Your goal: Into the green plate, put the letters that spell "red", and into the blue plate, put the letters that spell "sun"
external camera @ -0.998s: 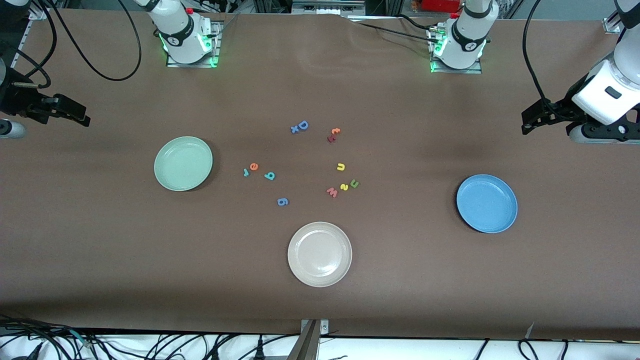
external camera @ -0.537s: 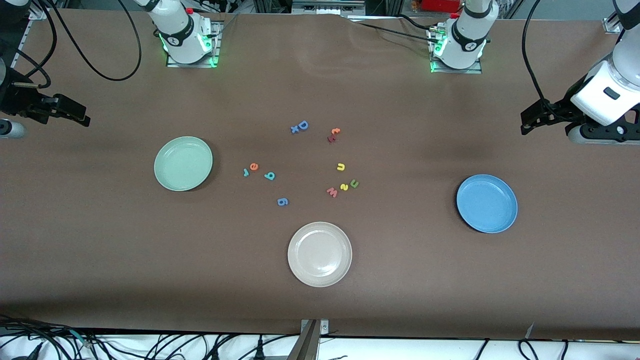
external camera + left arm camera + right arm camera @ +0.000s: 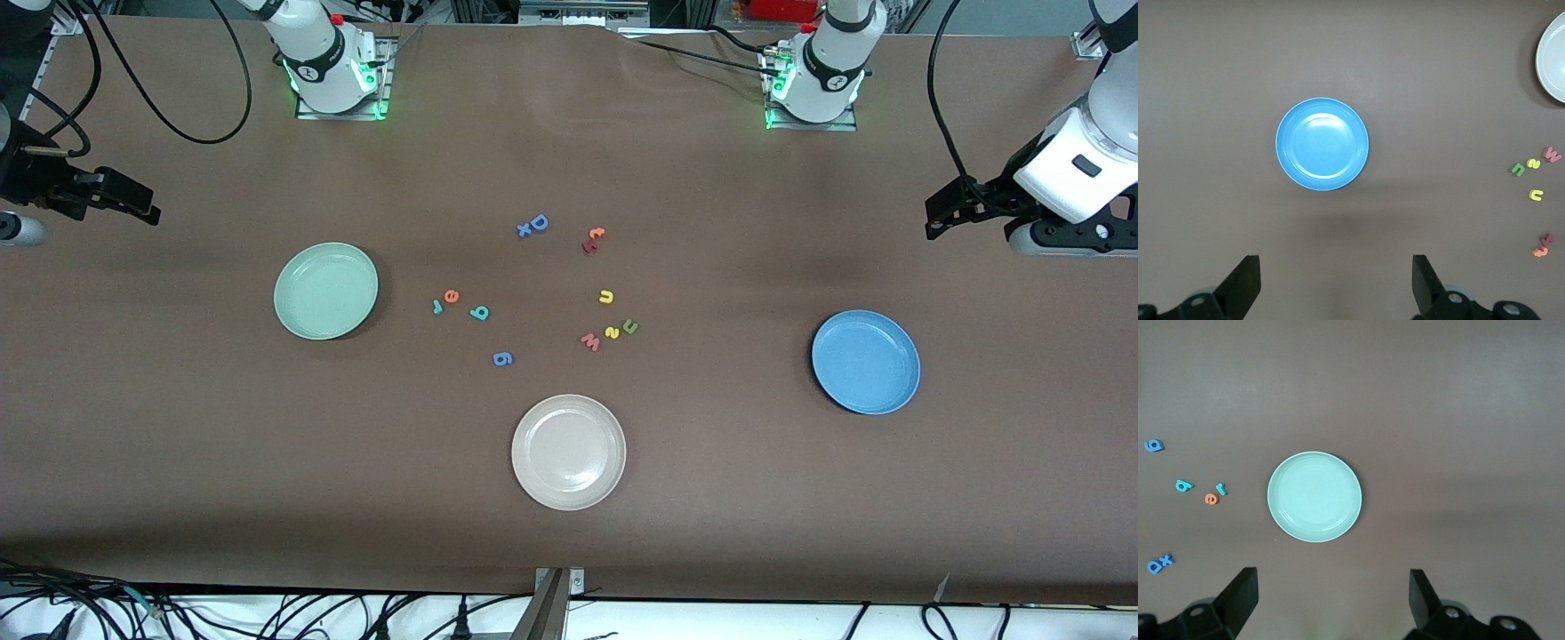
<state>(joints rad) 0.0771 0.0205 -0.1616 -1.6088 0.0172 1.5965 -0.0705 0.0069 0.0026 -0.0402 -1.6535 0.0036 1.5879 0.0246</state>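
Both grippers hang with jaws wide apart and empty, left gripper [image 3: 944, 216] at the frame's right edge, right gripper [image 3: 133, 204] at its left edge, while the green plate [image 3: 325, 291] sits mid-left, the blue plate [image 3: 865, 362] mid-right, and the "red" letters [image 3: 458, 304] and "sun" letters [image 3: 615, 316] lie loose around the centre.

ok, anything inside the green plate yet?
Nothing. The green plate is bare, and the right wrist view shows its whole inside, with nothing covering it. The r, e and d lie on the table beside it.
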